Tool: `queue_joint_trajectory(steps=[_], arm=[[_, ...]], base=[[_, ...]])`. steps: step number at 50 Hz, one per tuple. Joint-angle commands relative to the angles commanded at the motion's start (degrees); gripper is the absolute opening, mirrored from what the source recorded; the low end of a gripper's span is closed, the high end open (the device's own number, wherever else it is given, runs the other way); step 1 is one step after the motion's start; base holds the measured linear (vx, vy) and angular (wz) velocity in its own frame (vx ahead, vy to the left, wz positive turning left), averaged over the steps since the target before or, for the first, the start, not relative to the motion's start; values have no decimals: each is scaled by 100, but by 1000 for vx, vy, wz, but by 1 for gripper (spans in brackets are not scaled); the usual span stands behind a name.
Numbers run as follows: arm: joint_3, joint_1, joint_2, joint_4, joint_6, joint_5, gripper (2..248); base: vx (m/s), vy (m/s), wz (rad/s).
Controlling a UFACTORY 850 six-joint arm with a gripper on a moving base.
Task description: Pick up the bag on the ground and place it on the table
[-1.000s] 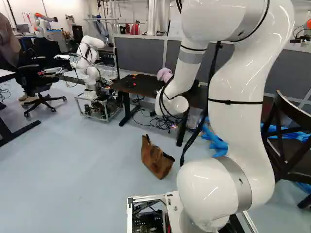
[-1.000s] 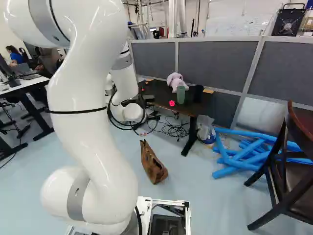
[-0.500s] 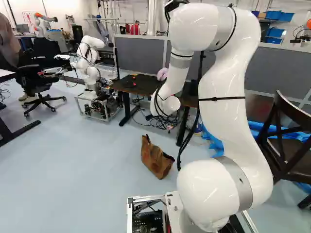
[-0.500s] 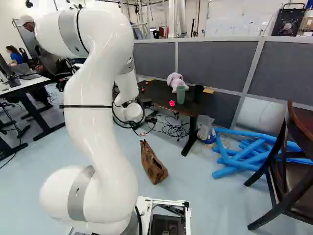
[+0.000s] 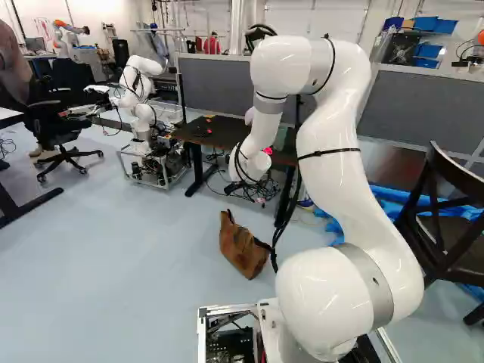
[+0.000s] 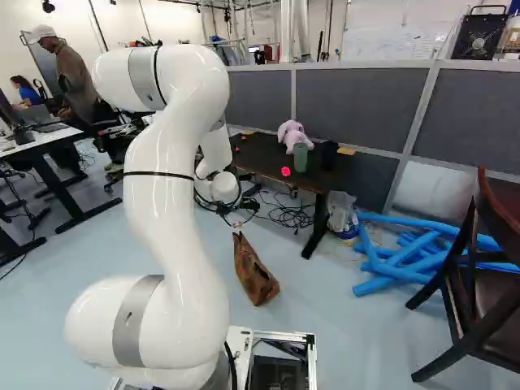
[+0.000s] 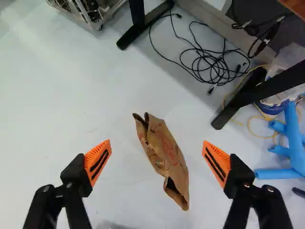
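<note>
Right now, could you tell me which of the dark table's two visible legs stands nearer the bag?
The leg beside the blue tubes; the other leg, toward another robot, is farther from the bag.

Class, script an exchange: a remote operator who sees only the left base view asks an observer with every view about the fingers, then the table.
Operator: I see the bag on the ground. Are the fingers open?
Observer: Yes; the wrist view shows them spread apart, gripping nothing.
Operator: What does my arm hide on the table?
Observer: A dark container beside the green cup.
</note>
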Motion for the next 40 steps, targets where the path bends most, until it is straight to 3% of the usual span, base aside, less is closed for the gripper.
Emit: queue_joint_trajectory(steps=[40], arm=[[-607,-3,-898,-326,0,-809,247]], base=[[0,0,0]])
